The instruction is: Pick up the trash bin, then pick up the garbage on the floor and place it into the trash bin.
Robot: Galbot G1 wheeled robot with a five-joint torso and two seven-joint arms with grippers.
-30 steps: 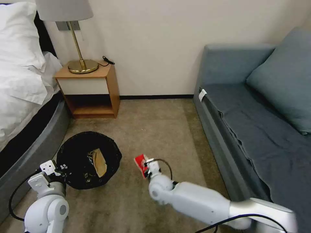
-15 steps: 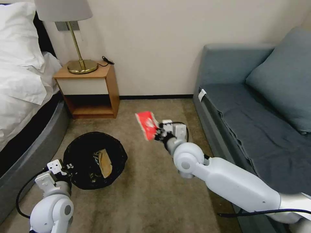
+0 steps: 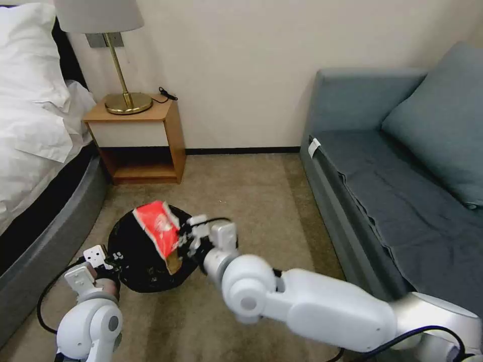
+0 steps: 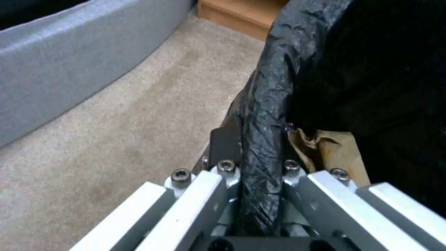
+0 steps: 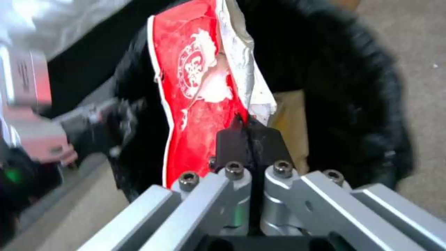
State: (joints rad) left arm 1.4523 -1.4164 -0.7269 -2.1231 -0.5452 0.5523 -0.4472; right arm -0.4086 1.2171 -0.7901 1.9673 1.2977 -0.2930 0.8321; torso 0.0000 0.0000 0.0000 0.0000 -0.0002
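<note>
The trash bin (image 3: pixel 132 254), lined with a crinkled black bag, sits low at the left. My left gripper (image 3: pixel 108 262) is shut on its black rim (image 4: pixel 262 115). My right gripper (image 3: pixel 185 240) is shut on a red-and-white crumpled wrapper (image 3: pixel 157 226), one piece of the garbage, and holds it over the bin's mouth. In the right wrist view the wrapper (image 5: pixel 200 90) stands up from the dark fingertips (image 5: pixel 232 141) with the bin's black bag (image 5: pixel 334 87) behind it. A tan-brown scrap (image 3: pixel 174 262) lies inside the bin, also visible as a tan piece (image 4: pixel 332 153) beside the rim.
A bed with a grey base (image 3: pixel 45 236) runs along the left. A wooden nightstand (image 3: pixel 138 138) with a brass lamp (image 3: pixel 126 100) stands by the back wall. A blue-grey sofa (image 3: pixel 397 176) fills the right. Beige carpet (image 3: pixel 251 201) lies between them.
My right arm swung left and nearer, carrying the red-and-white wrapper from mid-carpet to above the bin. The bin and left gripper shifted slightly right.
</note>
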